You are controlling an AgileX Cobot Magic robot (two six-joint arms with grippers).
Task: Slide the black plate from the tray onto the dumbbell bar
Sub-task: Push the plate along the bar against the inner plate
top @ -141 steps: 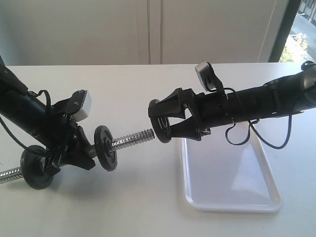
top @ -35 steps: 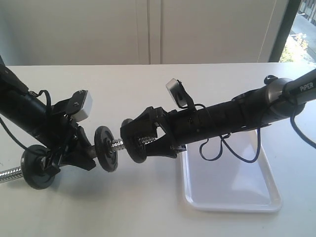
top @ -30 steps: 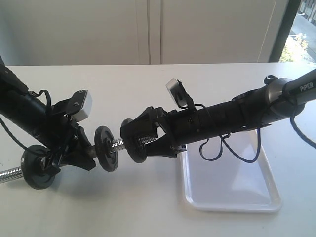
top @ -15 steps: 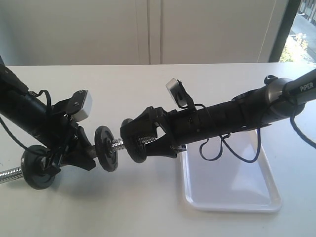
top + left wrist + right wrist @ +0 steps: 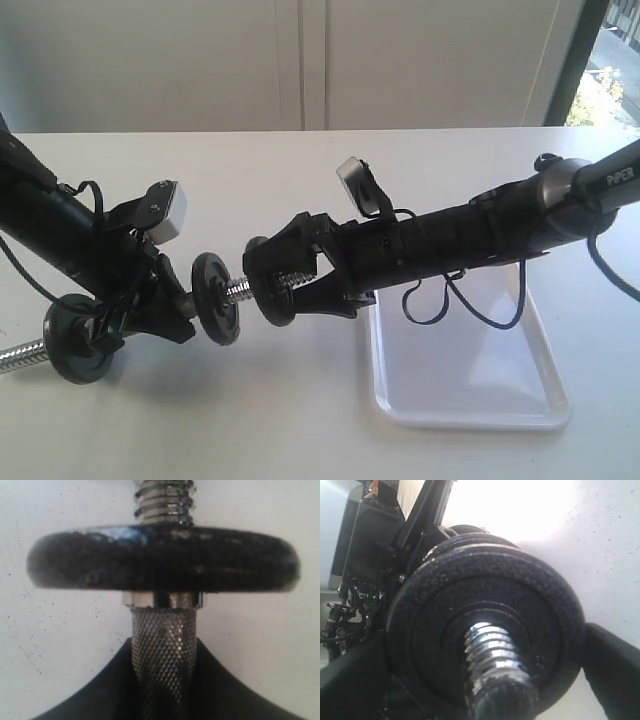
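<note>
My right gripper (image 5: 275, 282) is shut on the black plate (image 5: 272, 292), its fingers (image 5: 615, 670) pressing on the rim. The plate (image 5: 485, 625) is on the dumbbell bar (image 5: 240, 291), and the threaded end (image 5: 495, 670) pokes through its central hole. A small gap of thread separates it from another black disc (image 5: 215, 298) on the bar. My left gripper (image 5: 160, 300) is shut on the bar's knurled middle (image 5: 164, 645), just behind that disc (image 5: 165, 557). A further disc (image 5: 72, 338) sits on the bar's left end. The white tray (image 5: 470, 385) lies bare below my right arm.
The bar hangs in the air above the white table (image 5: 300, 400). A loose cable loop (image 5: 460, 300) hangs from my right arm over the tray. A white wall stands behind the table and a window is at the far right.
Since the earliest frame my right gripper has carried the black plate left onto the bar's threaded end. Over the last second both arms have barely shifted.
</note>
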